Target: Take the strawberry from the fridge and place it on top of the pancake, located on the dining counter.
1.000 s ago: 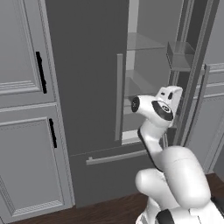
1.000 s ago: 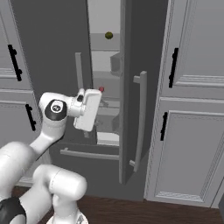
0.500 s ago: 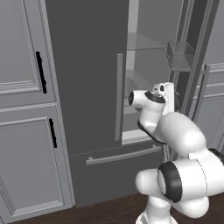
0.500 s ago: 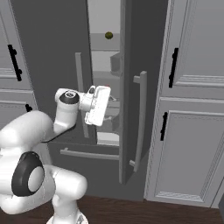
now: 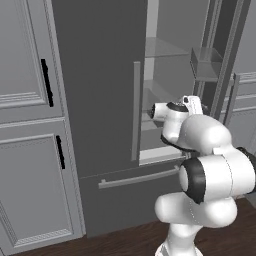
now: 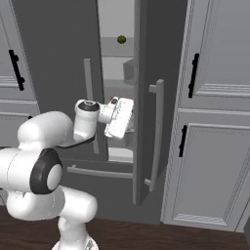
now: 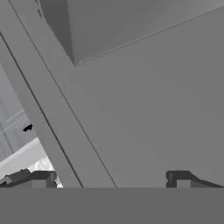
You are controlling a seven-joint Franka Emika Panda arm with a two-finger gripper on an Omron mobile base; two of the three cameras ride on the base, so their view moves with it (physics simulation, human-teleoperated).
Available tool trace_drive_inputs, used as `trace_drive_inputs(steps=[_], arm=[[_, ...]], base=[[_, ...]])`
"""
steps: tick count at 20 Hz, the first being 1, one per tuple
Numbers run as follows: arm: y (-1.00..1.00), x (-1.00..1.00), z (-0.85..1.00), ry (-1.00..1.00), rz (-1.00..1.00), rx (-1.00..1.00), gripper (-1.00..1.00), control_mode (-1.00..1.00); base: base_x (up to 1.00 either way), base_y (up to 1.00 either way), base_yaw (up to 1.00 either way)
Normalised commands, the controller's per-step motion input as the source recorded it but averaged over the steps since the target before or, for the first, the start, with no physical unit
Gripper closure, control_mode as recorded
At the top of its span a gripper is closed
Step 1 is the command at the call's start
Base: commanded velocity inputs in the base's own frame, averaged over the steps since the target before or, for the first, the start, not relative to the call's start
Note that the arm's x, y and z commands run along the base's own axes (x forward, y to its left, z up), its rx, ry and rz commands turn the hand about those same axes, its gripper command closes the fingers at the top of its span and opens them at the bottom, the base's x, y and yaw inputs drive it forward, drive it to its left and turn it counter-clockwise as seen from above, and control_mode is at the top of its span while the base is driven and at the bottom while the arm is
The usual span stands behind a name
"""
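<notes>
The fridge [image 6: 58, 58] is tall and dark grey, its left door shut and its right door [image 6: 146, 73] swung open. My white hand [image 6: 120, 117] reaches into the gap between the doors at the lower shelf. The speck of red seen earlier, which may be the strawberry [image 6: 126, 97], is now covered by the hand. My gripper [image 7: 107, 181] is open, its two dark fingertips [image 7: 30, 178] wide apart with nothing between them, facing the grey inner side of the open right door. From the left, the wrist [image 5: 172, 112] covers the fingers. The pancake and the dining counter are out of view.
A small olive-green fruit [image 6: 121, 39] sits on an upper shelf. A door bin [image 5: 205, 65] hangs on the open door. The shut door's bar handle [image 5: 136, 110] stands just left of my wrist. Light grey cabinets [image 6: 215, 122] with black handles flank the fridge.
The arm has stretched forward and the hand has gone deeper into the fridge opening, drifting right in the right base view. The elbow has swung up in front of the cameras. The jaws stay open.
</notes>
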Motion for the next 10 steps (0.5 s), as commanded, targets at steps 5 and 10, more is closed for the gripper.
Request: trace_drive_inputs(steps=[5, 10], arm=[[-0.67, -0.20, 0.00, 0.23, 0.00, -0.01, -1.00, -1.00], [-0.88, -0.13, 0.00, 0.20, 0.00, 0.00, -1.00, -1.00]], base=[[0.00, 0.00, 0.00], [0.00, 0.00, 0.00]])
